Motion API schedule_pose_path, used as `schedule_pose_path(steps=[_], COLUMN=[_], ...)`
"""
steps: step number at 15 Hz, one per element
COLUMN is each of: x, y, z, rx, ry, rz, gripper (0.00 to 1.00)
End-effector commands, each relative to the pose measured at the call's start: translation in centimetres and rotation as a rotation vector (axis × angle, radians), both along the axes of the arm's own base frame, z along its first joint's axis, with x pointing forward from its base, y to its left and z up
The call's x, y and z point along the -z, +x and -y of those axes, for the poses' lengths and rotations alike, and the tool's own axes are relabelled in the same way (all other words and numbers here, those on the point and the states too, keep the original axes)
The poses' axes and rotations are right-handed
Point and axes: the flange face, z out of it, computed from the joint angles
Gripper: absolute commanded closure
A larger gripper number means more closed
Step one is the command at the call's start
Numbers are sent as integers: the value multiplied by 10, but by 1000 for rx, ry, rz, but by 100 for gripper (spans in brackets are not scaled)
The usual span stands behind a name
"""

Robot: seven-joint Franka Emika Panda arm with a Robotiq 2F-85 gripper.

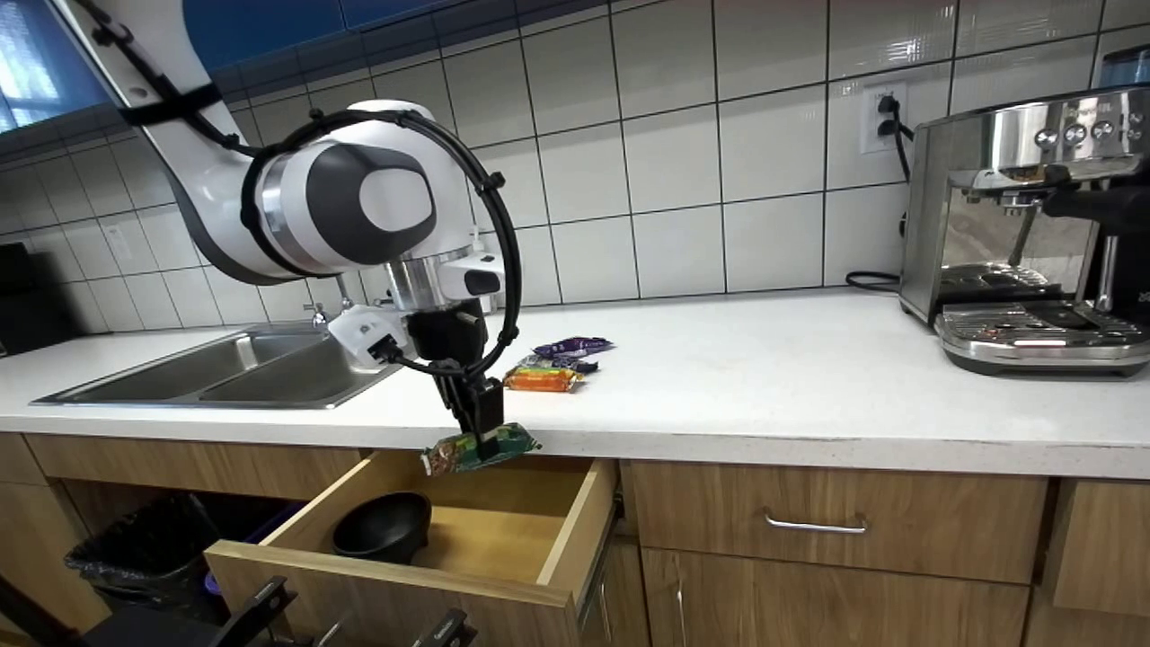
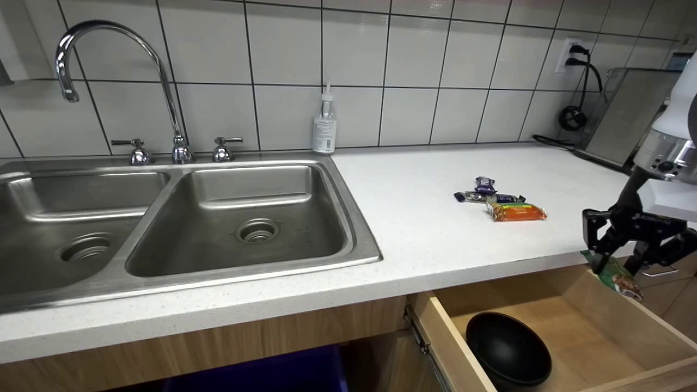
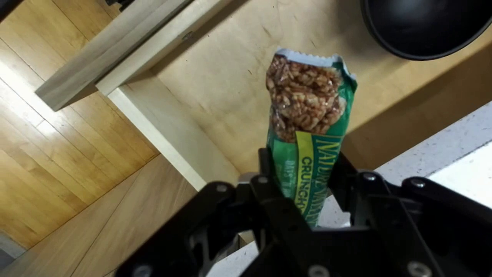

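Observation:
A green granola bar wrapper (image 3: 307, 104) is pinched between the two fingers of my gripper (image 3: 303, 161), one finger on each long side. In both exterior views the gripper (image 1: 485, 440) points down with the green bar (image 2: 618, 280) crosswise in it. The bar hangs above the pulled-out wooden drawer (image 1: 579, 517), by the front edge of the counter and toward the drawer side away from the sink. Inside the drawer, near its sink-side wall, rests a black bowl (image 2: 509, 348). The fingers hide part of the wrapper in the wrist view.
On the white counter (image 1: 764, 377) behind the gripper lie an orange bar (image 2: 517, 212) and dark purple wrappers (image 2: 484, 185). A double steel sink (image 2: 359, 239) and a coffee machine (image 1: 1033, 225) flank that area. Below the sink stands a black-lined bin (image 1: 144, 548).

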Motion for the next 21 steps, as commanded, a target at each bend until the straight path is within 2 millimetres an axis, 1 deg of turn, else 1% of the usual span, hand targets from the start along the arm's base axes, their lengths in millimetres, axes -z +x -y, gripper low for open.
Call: schedule_pose_path(steps=[1,11,18,19,20,21], x=[9,34,48,49,49,48], y=[0,-8,-6,-6,-6,-6], z=[0,-1,1,0,-1,-2], rx=[23,49,71,73,72,70], ry=[-13,-35,-39,-39,-38,-36], rz=[-2,-47,-69,-68,-69,-68], gripper=[87,87,87,37,36,31])
